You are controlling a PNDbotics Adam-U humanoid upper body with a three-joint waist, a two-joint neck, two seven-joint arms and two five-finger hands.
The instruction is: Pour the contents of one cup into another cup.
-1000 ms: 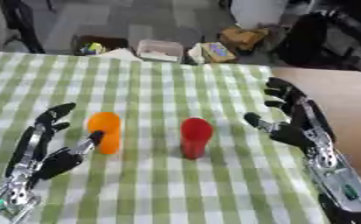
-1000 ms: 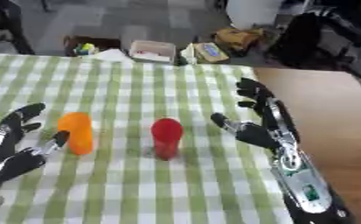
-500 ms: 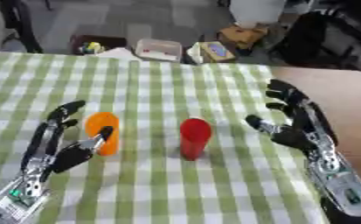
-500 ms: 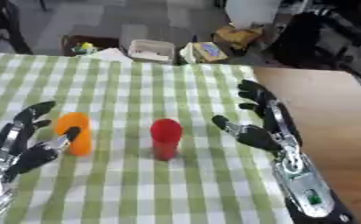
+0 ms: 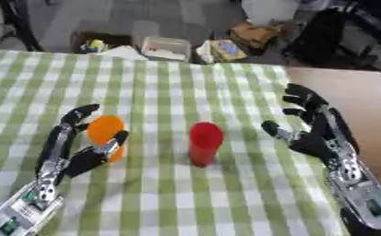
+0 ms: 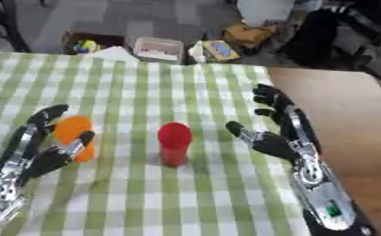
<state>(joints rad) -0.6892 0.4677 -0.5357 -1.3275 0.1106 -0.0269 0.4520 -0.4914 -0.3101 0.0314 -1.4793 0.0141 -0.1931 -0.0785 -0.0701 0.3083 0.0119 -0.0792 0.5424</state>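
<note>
While the orange cup stands upright on the green-checked tabletop, the left hand cups it, fingers behind and thumb in front, not yet closed round it. The red cup stands just right of it. The right hand hovers released, fingers spread, beside the red cup.

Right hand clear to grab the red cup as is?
Probably yes. The right hand is open beside the red cup, with only bare checked tablecloth between them; the orange cup stands on the far side.
</note>
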